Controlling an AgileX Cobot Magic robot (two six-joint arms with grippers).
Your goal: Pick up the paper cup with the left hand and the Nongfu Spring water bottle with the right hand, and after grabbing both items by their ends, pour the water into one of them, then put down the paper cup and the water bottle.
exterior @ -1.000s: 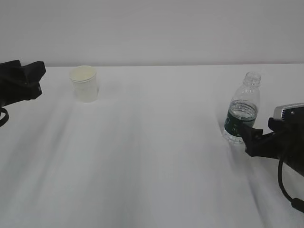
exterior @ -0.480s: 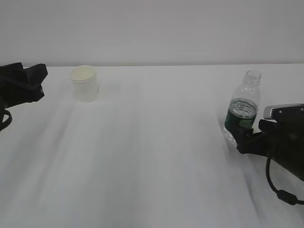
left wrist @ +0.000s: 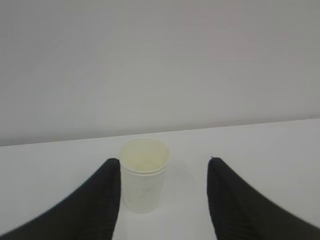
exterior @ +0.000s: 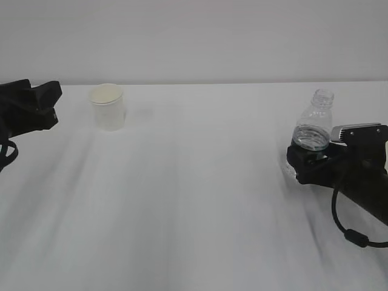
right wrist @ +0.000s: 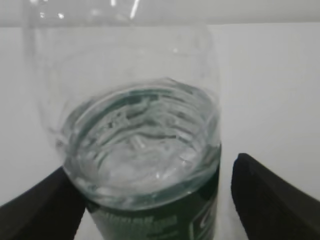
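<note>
Bottle (exterior: 313, 124) now between right hand (exterior: 310, 162) fingers

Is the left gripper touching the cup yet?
Apart. In the left wrist view the cup stands beyond the left gripper, with white table showing between it and the right finger; the exterior view shows a wide gap.

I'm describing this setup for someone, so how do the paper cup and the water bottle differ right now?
The paper cup is short, opaque and cream; the water bottle is taller, clear, with a dark green label. The cup looks empty inside, the bottle holds water. The cup stands apart from the left hand, while the right hand already straddles the bottle with fingers spread. Both stand upright and open-topped on the white table.
</note>
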